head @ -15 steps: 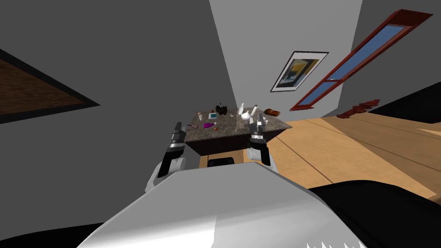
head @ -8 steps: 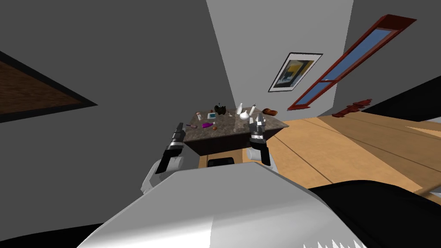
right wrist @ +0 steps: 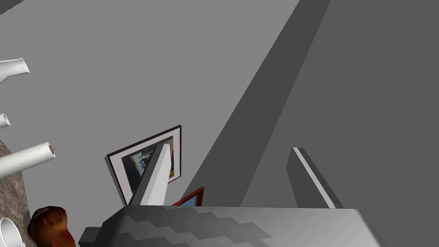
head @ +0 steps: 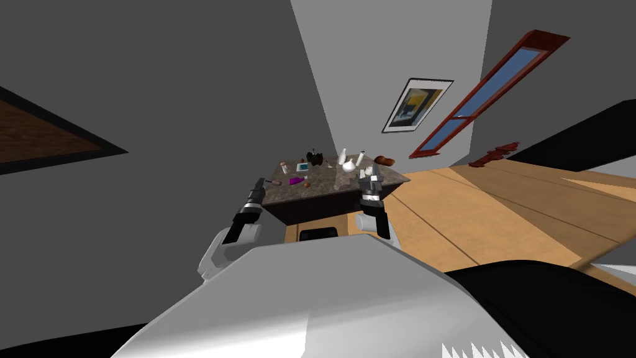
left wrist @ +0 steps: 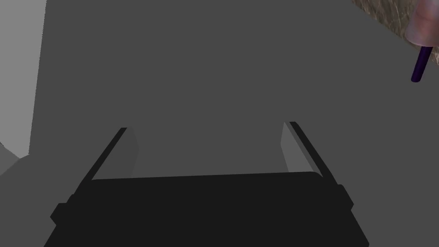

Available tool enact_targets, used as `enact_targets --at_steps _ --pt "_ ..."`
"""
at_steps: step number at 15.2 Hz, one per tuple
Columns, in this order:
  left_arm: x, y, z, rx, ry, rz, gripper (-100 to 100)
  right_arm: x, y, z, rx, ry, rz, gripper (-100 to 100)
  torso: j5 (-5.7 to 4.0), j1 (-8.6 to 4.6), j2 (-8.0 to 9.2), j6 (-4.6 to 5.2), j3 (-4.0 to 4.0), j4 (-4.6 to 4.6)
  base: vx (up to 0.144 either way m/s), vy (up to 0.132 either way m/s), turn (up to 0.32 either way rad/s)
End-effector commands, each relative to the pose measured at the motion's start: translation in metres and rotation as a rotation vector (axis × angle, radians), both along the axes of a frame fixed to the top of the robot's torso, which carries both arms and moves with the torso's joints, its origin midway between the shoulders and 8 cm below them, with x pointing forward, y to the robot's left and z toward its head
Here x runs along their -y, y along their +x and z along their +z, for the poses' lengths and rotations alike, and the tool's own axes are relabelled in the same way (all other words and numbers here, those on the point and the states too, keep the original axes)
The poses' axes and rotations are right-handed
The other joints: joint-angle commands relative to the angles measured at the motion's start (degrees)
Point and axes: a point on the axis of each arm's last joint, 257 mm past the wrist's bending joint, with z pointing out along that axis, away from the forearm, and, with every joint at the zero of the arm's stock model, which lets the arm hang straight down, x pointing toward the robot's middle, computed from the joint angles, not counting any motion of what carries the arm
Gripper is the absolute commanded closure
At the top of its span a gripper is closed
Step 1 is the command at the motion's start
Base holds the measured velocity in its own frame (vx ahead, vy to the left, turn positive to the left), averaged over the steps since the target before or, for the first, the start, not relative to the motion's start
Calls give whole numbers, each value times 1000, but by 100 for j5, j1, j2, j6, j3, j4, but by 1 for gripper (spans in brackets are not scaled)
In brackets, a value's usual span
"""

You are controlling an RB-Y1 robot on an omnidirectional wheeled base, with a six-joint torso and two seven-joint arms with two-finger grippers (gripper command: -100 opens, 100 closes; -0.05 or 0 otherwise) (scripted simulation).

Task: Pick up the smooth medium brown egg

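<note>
Nowhere near a grasp yet: the egg lies untouched on the tabletop

By my reading, the task is only at its approach. A grey wall [head: 155,93] and a wooden floor [head: 497,211] frame the marbled brown tabletop [head: 348,186], which stands straight ahead. The left jaws hang just off its near left corner, wide apart and empty, with bare wall between them. The right jaws hover over the near right part of the top, also spread and holding nothing.

The egg [head: 307,184] is a small brown dot on the tabletop, toward the near edge and between the two arms, with neither of them touching it. As I judge it, one arm has yet to come over the egg, lower, close on it and lift.

The other things on the top, in falling size:
- A black thing [head: 315,158] stands at the far edge.
- White bottles [head: 349,165] are grouped toward the far right.
- A brown lump [head: 384,160] sits at the far right corner.
- A teal-and-white square [head: 302,166] lies further back from the egg.
- A purple thing [head: 297,181] lies just beside the egg.
- A thin purple stick [left wrist: 419,64] pokes over the corner near the left jaws.

The purple thing looks likeliest to be knocked in a descent. The bottles stand near the right jaws and would crowd a sideways sweep.
</note>
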Motion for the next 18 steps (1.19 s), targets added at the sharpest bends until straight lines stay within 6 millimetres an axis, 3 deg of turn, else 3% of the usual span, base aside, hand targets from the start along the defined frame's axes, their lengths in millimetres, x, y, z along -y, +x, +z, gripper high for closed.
enact_targets --at_steps 1,10,16,18 --pt "-10 5 -8 -39 9 25 -100 0 0 0 0 0 0 0 0 0 0 0 0 0 -13 -53 -61" --pt "-47 14 -32 -160 31 122 -100 0 0 0 0 0 0 0 -1 -3 -5 0 -3 -1 -6 -48 -53" --pt "-86 16 -53 -263 35 225 -100 0 0 0 0 0 0 0 -2 -8 -5 -1 -3 -1 -4 -64 -76" --pt "-88 16 -56 -275 32 231 -100 0 0 0 0 0 0 0 -2 -10 -6 0 -4 -1 1 -56 -56"
